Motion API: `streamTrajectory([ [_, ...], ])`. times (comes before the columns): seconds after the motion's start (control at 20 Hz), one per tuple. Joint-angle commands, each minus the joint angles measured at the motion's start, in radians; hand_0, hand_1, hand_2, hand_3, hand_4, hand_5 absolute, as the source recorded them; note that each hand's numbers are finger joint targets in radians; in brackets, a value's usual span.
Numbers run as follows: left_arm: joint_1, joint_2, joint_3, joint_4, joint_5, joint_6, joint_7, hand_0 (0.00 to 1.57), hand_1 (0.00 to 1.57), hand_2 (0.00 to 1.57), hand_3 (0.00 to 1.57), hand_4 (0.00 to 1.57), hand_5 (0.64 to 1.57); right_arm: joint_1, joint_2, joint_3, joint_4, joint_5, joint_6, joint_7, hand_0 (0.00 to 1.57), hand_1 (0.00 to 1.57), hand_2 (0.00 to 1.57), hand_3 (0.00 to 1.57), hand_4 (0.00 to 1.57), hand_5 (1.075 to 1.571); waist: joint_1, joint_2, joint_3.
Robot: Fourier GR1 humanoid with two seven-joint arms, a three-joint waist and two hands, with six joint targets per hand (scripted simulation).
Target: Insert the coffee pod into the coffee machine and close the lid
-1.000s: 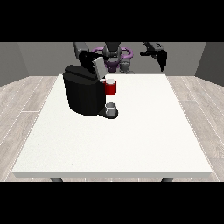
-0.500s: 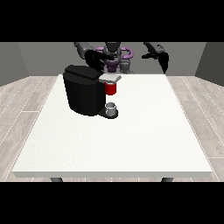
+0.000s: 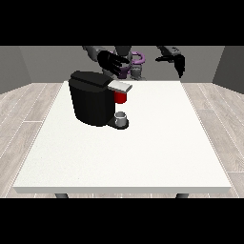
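Front view: the coffee machine [image 3: 93, 101] stands on the table [image 3: 143, 152], its lid [image 3: 119, 86] lying flat over a red thing at the machine [image 3: 120, 97]. The hand at the view's left [image 3: 113, 63], fingers spread, hovers just behind the lid and is nearer. The hand at the view's right [image 3: 175, 60], fingers relaxed, hangs well apart. The pod does not show. Half a second earlier the lid looked the same; the nearer hand sat lower.

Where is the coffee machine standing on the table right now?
In the front view the coffee machine stands on the white table left of centre, toward the robot's edge, just below the hand at the view's left.
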Motion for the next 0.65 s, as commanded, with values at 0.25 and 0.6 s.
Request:
streamTrajectory([
  [0.25, 0.078, -0.038, -0.045, -0.047, -0.028, 0.022, -0.065, 0.0, 0.0, 0.0, 0.0, 0.19, 1.571, 0.078, 0.071, 0.031, -0.044, -0.024, 0.049, -0.11, 0.0, 0.0, 0.0, 0.0, 0.26, 1.571, -0.014, -0.059, 0.0002],
  [0.6, 0.105, -0.033, -0.012, 0.049, -0.029, 0.036, -0.12, 0.0, 0.0, 0.0, 0.0, 0.19, 1.571, 0.397, 0.096, 0.199, -0.181, -0.199, -0.018, -0.15, 0.0, 0.0, 0.0, 0.0, 0.16, 1.571, -0.139, -0.161, 0.0002],
])
